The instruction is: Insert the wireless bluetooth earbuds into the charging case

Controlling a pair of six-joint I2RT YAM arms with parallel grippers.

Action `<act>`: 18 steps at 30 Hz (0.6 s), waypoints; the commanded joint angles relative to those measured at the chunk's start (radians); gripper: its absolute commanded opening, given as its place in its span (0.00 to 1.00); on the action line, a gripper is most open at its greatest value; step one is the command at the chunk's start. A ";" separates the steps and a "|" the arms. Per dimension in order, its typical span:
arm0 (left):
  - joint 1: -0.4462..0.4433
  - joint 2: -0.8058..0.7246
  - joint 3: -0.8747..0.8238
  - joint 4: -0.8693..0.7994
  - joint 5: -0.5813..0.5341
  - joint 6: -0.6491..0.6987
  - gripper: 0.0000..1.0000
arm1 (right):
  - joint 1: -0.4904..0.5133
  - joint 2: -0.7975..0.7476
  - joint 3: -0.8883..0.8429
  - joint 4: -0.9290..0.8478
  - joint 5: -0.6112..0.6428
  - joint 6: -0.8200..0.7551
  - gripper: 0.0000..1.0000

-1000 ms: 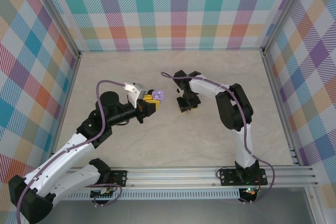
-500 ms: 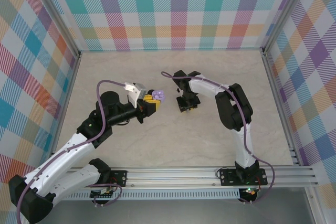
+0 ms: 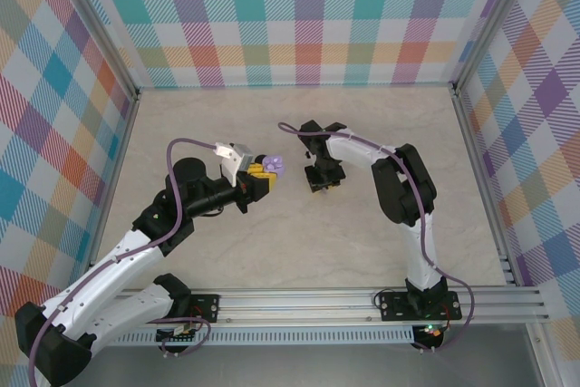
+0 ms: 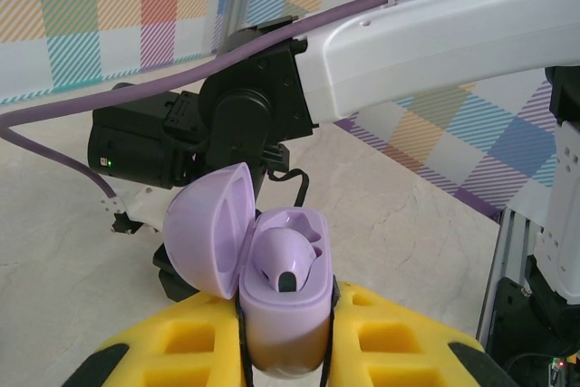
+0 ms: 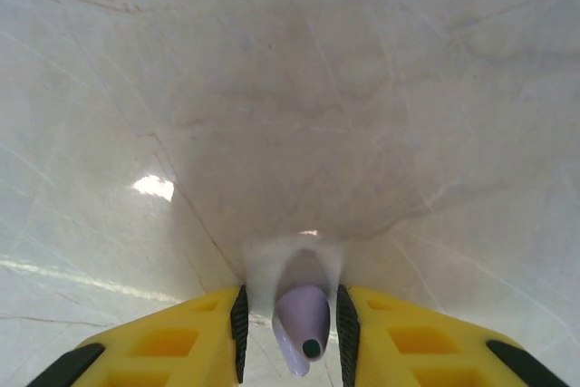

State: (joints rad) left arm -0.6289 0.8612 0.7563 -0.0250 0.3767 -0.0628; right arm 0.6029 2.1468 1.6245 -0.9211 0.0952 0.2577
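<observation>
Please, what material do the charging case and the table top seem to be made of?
Charging case: likely moulded plastic, lavender, smooth satin; soft highlights on its open lid. Table top: stone-look, perhaps marble or laminate, glossy; grey veins and bright reflections.

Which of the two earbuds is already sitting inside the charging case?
The lavender earbud in the open charging case, held by the left gripper. The other earbud is outside it, between the right gripper's open fingers.

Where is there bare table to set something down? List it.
Bare table: the far strip along the back wall; right of the right arm; the near middle between both arms. Crowded: the centre, where the left gripper holding the open charging case faces the right gripper open around an earbud.
</observation>
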 commanded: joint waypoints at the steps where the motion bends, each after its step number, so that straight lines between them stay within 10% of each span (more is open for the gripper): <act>1: -0.008 -0.004 0.031 0.014 0.017 -0.001 0.10 | 0.001 0.008 0.035 0.004 0.008 0.009 0.35; 18: -0.008 0.000 0.028 0.016 0.018 -0.001 0.10 | 0.002 0.043 0.035 -0.033 0.020 0.001 0.32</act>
State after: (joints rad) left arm -0.6289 0.8612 0.7563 -0.0250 0.3767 -0.0628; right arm 0.6029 2.1643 1.6459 -0.9230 0.1097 0.2569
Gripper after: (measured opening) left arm 0.199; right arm 0.318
